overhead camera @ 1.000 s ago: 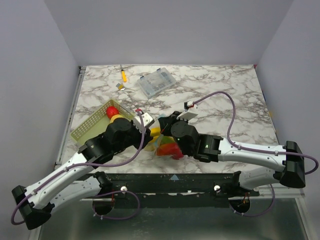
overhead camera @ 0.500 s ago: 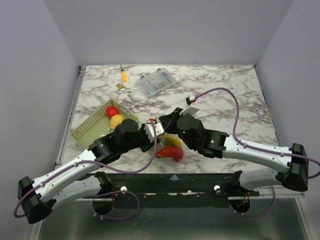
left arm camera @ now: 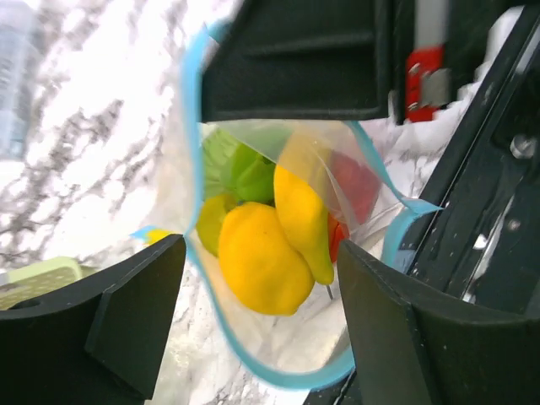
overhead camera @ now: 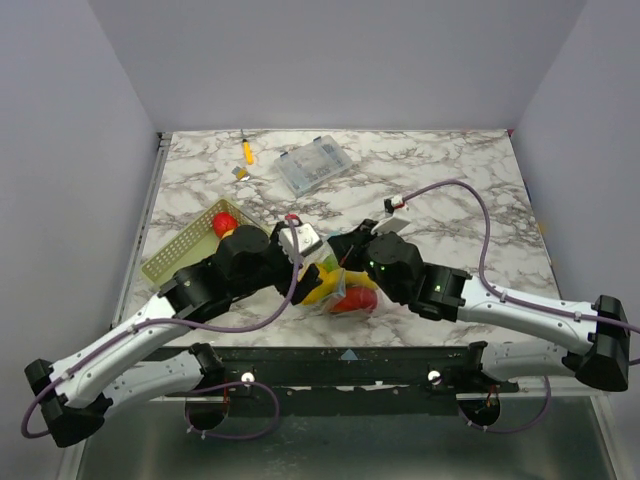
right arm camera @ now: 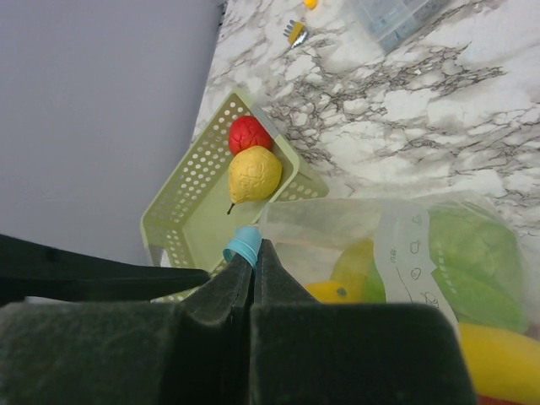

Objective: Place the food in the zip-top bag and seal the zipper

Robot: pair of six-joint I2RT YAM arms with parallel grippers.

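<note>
Near edge of the bench (overhead camera: 470, 190), about mid-width: that's where the zip-top bag (overhead camera: 332, 297) sits. It's clear, crinkly and bulging w/ colour, and both arms reach in on it, one from each side. Pale green perforated basket (right arm camera: 190, 211) lies just beside it, toward the near-left corner.

L gripper (left arm camera: 260, 261): jaws spread wide, bag mouth gaping right btwn the fingers (left arm camera: 135, 321), nothing clamped. R gripper (right arm camera: 253, 263): jaws fully closed, pinching the end of the zipper (right arm camera: 244, 245) at the bag corner next to the basket.

Now the food in the bag: two yellow pieces (left arm camera: 253, 274) up front at the mouth, a green one (left arm camera: 240, 169) behind them, a red one (left arm camera: 354, 190) pressed against the plastic on the other side. Two more pcs in the basket, a red fruit (right arm camera: 249, 135) touching a yellow pear (right arm camera: 255, 173), tucked into one corner.

Zipper itself is a thin light-blue strip, unsealed, looping right round the open mouth.
</note>
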